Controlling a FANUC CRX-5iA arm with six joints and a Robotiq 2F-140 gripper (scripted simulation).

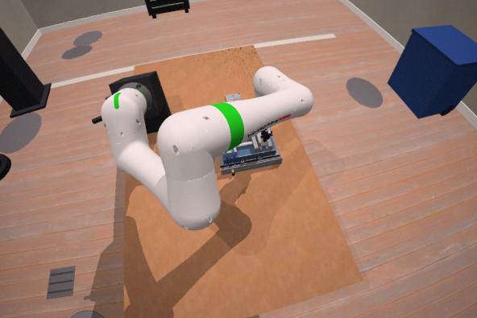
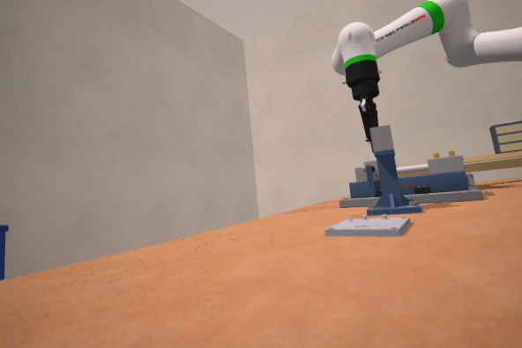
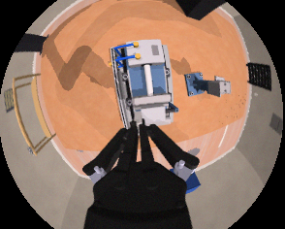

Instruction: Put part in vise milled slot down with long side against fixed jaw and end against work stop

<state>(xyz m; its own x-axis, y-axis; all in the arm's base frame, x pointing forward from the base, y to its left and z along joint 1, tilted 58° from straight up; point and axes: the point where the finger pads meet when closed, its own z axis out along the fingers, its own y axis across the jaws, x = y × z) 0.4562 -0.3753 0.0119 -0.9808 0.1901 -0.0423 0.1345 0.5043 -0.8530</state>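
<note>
Two black fingers of the gripper (image 3: 139,130) stand a little apart in the lower middle of the wrist view, with the grey part between them. Just above them in that frame lies the open vise (image 3: 146,81), its blue body and grey jaws at the centre. To the right, well apart from the vise, stands the blue V-block (image 3: 198,84) with its own grey head. In the exterior view the grey head sits atop the V-block (image 2: 390,181), right of centre, with the bare infeed plate (image 2: 369,226) below it on the orange bench (image 2: 247,283).
</note>
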